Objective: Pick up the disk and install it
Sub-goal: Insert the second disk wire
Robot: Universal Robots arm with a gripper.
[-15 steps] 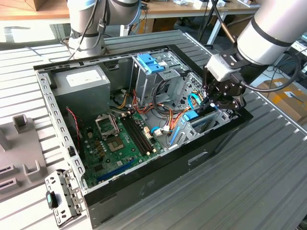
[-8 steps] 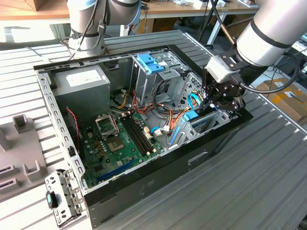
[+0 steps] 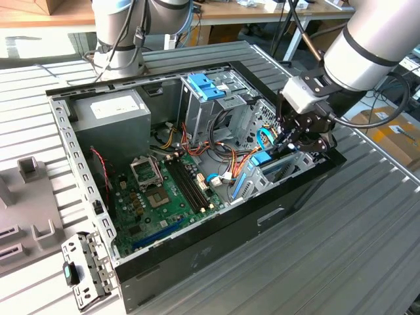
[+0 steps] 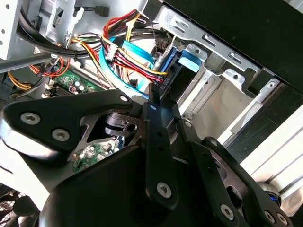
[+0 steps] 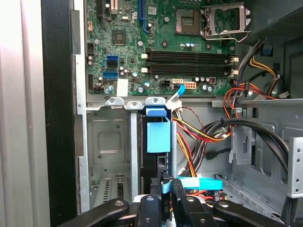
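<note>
The arm (image 3: 367, 46) reaches down, its pincer (image 3: 295, 134) pointing downward.

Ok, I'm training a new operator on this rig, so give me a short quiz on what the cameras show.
1. True or false: the disk lies flat on the motherboard.
2. The gripper is nearest: A the grey power supply, B the disk, C the loose bracket outside the case.
3. Fill in: the disk's rails are ____.
Key: 1 false, it stands on edge in the drive bay; 2 B; 3 blue.
</note>
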